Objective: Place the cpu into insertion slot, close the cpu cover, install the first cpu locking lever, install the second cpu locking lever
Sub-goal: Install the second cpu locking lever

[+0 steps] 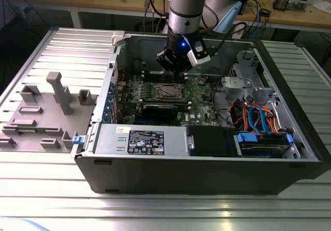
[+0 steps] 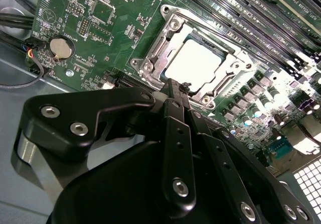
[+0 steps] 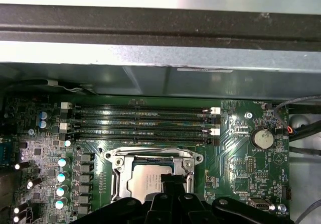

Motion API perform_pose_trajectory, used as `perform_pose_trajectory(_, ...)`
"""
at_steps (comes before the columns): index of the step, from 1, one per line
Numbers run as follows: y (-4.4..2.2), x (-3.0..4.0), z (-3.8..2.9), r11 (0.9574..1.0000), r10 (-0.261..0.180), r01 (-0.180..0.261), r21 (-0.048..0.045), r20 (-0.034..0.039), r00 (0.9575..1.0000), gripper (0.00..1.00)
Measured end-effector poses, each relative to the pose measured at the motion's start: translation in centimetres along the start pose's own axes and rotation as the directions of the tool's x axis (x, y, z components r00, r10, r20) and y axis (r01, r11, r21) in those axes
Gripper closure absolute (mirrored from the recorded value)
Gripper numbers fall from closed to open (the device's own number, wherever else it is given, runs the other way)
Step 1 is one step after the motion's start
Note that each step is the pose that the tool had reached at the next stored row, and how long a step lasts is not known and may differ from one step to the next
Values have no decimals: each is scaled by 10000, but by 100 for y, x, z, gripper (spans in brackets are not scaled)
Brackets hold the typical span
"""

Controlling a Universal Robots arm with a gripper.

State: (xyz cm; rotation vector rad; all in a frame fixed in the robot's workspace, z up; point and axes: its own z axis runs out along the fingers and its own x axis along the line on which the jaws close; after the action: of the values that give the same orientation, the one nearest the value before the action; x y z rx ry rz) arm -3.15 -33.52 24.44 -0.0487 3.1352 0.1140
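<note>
The cpu [image 2: 193, 63] [image 3: 144, 180], a flat silver-grey square, lies in the insertion slot [image 1: 166, 91] on the green board. Around it the silvery cpu cover [image 2: 155, 58] [image 3: 118, 171] lies flat, its window showing the chip's top. My gripper [image 1: 178, 70] hangs just above the socket's far side, inside the open computer case. In both wrist views its black fingers meet at the tip, so the gripper [image 2: 174, 85] [image 3: 173, 180] is shut with nothing held, at the socket's edge. Whether it touches the frame is hidden. The locking levers are not clear to me.
Long memory slots [image 3: 145, 123] run beside the socket toward the case wall [image 3: 160, 78]. A coin battery [image 2: 61, 47] sits on the board. A black graphics card [image 1: 164, 110], a power supply [image 1: 142, 140] and cabled drive bays [image 1: 258, 119] fill the case. A grey fixture [image 1: 46, 112] stands outside, on the exterior view's left.
</note>
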Motion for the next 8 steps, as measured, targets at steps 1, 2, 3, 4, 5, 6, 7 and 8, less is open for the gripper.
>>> perform_pose_trajectory(1,0,0,0,10000,0,0,1,0,10000,89)
perform_pose_trajectory(2,0,0,0,10000,0,0,0,0,10000,89)
perform_pose_trajectory(3,-1,0,0,10000,0,0,0,0,10000,89)
perform_pose_trajectory(4,-1,0,0,10000,0,0,0,0,10000,89)
perform_pose_trajectory(5,0,0,-21,10000,0,0,0,0,10000,89)
perform_pose_trajectory(6,1,0,-36,10000,0,0,1,-1,10000,89)
perform_pose_trajectory(7,2,0,-45,10000,0,0,0,0,10000,89)
perform_pose_trajectory(8,2,0,-51,10000,0,0,0,0,10000,89)
